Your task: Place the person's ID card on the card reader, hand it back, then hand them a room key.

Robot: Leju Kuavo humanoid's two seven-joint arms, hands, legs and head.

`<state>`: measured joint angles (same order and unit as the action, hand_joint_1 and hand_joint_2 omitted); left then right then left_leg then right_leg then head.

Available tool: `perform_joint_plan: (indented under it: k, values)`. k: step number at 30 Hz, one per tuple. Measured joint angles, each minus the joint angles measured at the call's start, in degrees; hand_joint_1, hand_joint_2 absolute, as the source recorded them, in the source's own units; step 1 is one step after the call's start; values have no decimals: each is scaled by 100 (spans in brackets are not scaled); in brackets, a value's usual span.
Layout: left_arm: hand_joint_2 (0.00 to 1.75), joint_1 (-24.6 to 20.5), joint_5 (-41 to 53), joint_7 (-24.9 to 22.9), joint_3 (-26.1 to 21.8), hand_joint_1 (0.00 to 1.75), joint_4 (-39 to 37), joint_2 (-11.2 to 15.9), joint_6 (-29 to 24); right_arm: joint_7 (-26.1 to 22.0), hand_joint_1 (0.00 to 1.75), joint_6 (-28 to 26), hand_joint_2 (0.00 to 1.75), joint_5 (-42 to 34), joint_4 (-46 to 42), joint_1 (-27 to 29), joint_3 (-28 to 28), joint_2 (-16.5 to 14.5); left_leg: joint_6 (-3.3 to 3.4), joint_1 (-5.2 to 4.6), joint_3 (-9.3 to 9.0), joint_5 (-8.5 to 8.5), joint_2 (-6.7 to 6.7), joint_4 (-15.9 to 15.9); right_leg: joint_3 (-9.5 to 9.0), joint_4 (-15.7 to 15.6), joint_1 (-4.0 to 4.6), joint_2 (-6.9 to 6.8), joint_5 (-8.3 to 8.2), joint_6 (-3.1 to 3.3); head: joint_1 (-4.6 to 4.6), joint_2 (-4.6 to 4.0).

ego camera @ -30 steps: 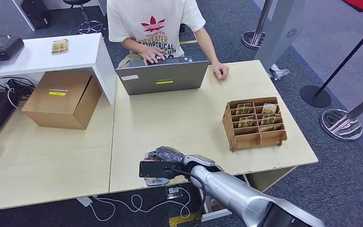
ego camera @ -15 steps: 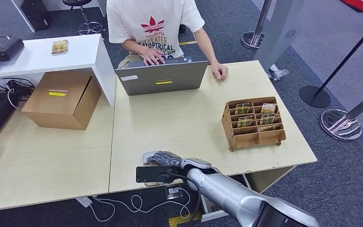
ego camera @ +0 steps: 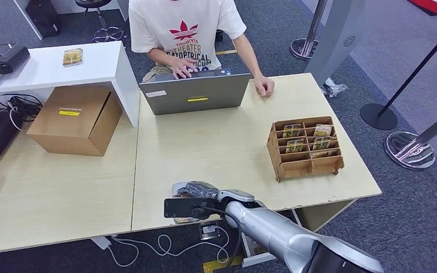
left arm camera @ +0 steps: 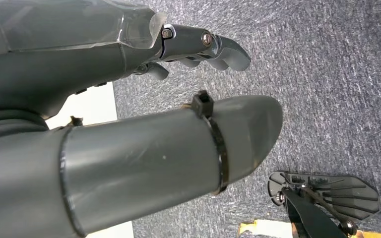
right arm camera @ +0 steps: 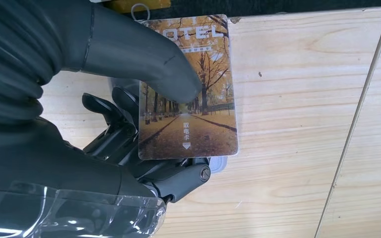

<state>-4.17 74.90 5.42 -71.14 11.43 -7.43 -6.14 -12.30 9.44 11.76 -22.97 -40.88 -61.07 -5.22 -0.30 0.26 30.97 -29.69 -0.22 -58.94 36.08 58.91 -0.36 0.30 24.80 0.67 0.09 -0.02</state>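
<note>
My right hand (ego camera: 201, 192) is at the table's near edge, over the white card reader (ego camera: 177, 187), which it mostly hides. In the right wrist view the hand (right arm camera: 110, 130) pinches a card (right arm camera: 191, 104) printed with autumn trees and the word HOTEL, thumb on top and fingers beneath. The card lies flat just over the reader's pale corner (right arm camera: 219, 164); I cannot tell whether they touch. A person (ego camera: 185, 31) sits at the far side, typing on a laptop (ego camera: 196, 94). My left hand (left arm camera: 198, 44) hangs over grey carpet, holding nothing, fingers loosely bent.
A wooden rack (ego camera: 306, 147) with several key cards stands at the table's right. A cardboard box (ego camera: 75, 118) sits on the left table, beside a white shelf (ego camera: 51, 68) bearing another card (ego camera: 72, 56). Cables (ego camera: 165, 244) hang below the near edge.
Over the last second my right hand with the card has shifted slightly left and toward the near edge, settling over the reader. It is still moving.
</note>
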Motion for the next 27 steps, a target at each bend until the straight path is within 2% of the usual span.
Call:
perform_joint_plan:
  k: [8,18,21,27]
  values:
    - [0,0,-100,6,0,0,0,-2,-7,-318,175,-27,175,-247,-247,-209,10,-39,-1,2,6,1,0,0,6,0,0,0,-1,0,-1,0]
    - [0,1,-120,17,0,0,0,-2,-7,-406,175,-284,175,-602,-1015,-487,282,9,-1,0,7,1,0,0,9,0,0,1,-1,0,-1,0]
    - [0,2,-122,20,0,0,0,-2,-9,-422,175,-601,175,-546,-1268,-528,406,65,-1,0,8,1,0,-1,9,0,0,0,-1,0,0,0]
    - [0,3,-120,68,0,0,0,-7,-19,-362,175,-1671,175,11,-1891,-591,750,270,-1,0,8,1,0,-1,10,-1,0,0,-1,0,0,0]
